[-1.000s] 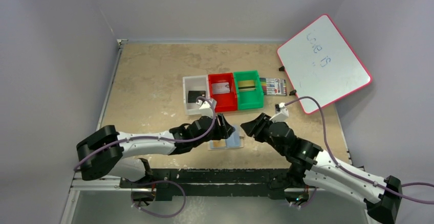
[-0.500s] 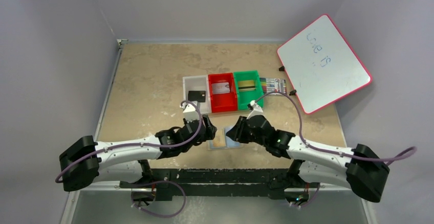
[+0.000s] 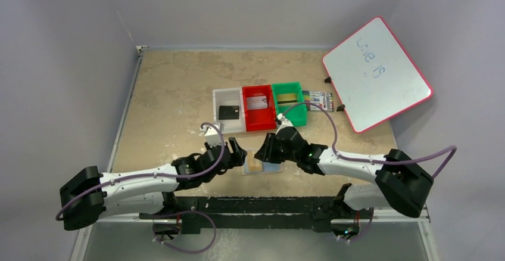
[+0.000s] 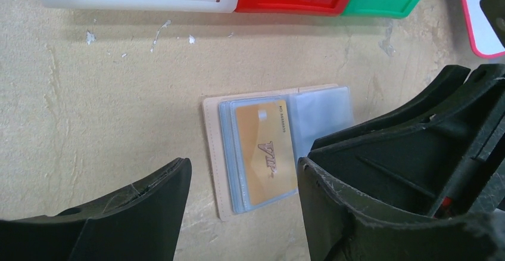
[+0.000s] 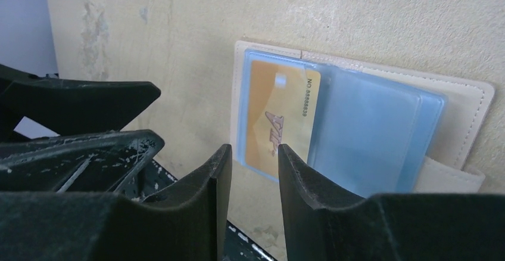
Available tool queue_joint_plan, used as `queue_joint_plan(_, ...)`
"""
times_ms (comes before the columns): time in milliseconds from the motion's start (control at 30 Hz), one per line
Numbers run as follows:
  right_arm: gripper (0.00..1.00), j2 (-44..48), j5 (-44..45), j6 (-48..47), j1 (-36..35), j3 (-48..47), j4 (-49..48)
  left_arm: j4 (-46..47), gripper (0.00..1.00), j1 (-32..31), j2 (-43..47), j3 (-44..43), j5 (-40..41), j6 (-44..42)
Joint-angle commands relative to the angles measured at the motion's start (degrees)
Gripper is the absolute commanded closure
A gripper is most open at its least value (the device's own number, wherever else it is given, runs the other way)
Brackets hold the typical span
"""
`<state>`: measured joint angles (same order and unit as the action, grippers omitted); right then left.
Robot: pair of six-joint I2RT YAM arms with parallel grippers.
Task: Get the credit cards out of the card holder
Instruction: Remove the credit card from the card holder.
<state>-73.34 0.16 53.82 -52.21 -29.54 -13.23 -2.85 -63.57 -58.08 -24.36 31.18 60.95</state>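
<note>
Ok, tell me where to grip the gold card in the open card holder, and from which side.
Grip the gold card by its long edge beside the fold, coming in low from the right. It lies flat in a clear sleeve of the card holder, and only that edge seems to poke out.

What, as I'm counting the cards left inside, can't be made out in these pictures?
- Left wrist view: the card holder's right pocket is partly behind the left gripper's finger.
- Right wrist view: the gold card's lower edge runs behind the right gripper's fingers; any card beneath it is hidden.
- Top view: the bins' contents are too small to read.
</note>
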Motion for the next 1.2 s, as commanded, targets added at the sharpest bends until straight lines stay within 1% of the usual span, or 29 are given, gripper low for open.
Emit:
queue_joint_plan(0,0.63,-2.24,-1.49,-1.64,1.02,-2.54,-1.91,3.16,0.34,-0.22,0.22,0.66,0.62,1.28)
queue_joint_plan(167,0.63,-5.52,-2.49,-1.56,2.13,-2.72,-2.06,4.90,0.35,-0.28,-2.71,-0.51,-2.12,-0.23)
queue_joint_plan(367,0.64,-8.08,-3.31,-1.15,2.37,-1.92,-2.73,6.19,0.36,-0.23,-8.73,-3.10,-5.44,-2.15)
queue_joint_plan(567,0.67,-8.42,-3.73,-0.10,2.76,-0.29,-4.64,9.51,0.38,-0.24,-11.81,-4.01,-7.75,-3.20)
queue_joint_plan(733,0.68,-8.49,-4.76,0.88,3.56,1.29,-6.65,9.83,0.39,-0.24,-14.46,-5.26,-8.86,-4.36)
queue_joint_plan(833,0.68,-8.27,-5.35,2.32,4.31,3.08,-8.69,9.27,0.41,-0.22,-15.92,-5.63,-9.10,-4.34)
queue_joint_plan(1000,0.68,-8.35,-6.79,3.56,5.41,5.22,-11.53,10.83,0.45,-0.24,-17.50,-5.09,-9.95,-4.22)
queue_joint_plan(1167,0.73,-8.31,-8.43,4.55,5.88,6.83,-15.01,10.62,0.50,-0.24,-19.44,-5.55,-10.23,-4.04)
